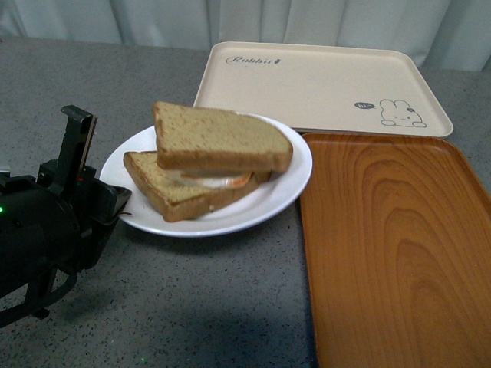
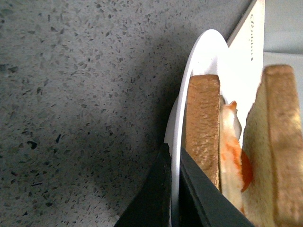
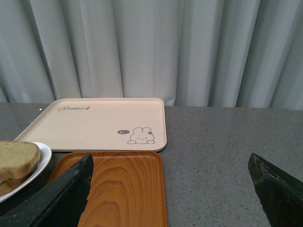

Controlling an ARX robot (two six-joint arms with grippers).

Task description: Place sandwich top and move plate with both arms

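The white plate (image 1: 268, 195) is held just above the grey table, left of the wood-grain tray. The sandwich top (image 1: 219, 138), a plain brown slice, lies askew on the lower slice (image 1: 173, 188), with egg between them. My left gripper (image 1: 107, 201) is shut on the plate's left rim; in the left wrist view the black fingers (image 2: 156, 198) pinch the white rim (image 2: 182, 109) beside the bread (image 2: 203, 123). My right gripper (image 3: 170, 182) is open and empty, over the wood-grain tray's right edge and the bare table, with the plate's edge (image 3: 40, 163) off to one side.
The orange-brown wood-grain tray (image 1: 395, 245) lies right of the plate, touching or nearly touching it. The beige rabbit tray (image 1: 322, 84) lies behind both. Grey curtains (image 3: 151, 47) hang behind the table. Grey speckled tabletop (image 1: 192, 307) lies in front.
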